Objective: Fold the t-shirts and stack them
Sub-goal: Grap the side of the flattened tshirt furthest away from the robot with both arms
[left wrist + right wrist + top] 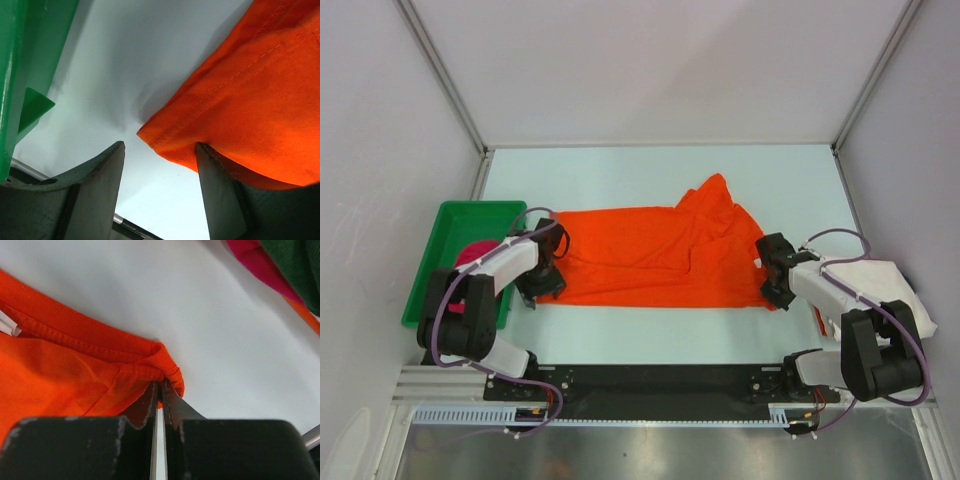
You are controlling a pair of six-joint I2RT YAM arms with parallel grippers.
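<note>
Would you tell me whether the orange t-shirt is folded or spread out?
Partly folded: the orange t-shirt lies on the table folded over along its length, one sleeve still sticking out at the back.

The left claw (542, 278), left of centre in the overhead view, stood with its jaws parted wide. The right claw (775, 285), right of centre, was pinched tight on the edge of the orange t-shirt (650, 260).

No readable text anywhere; white tag (9, 326) on orange t-shirt (55, 380) unreadable.
</note>
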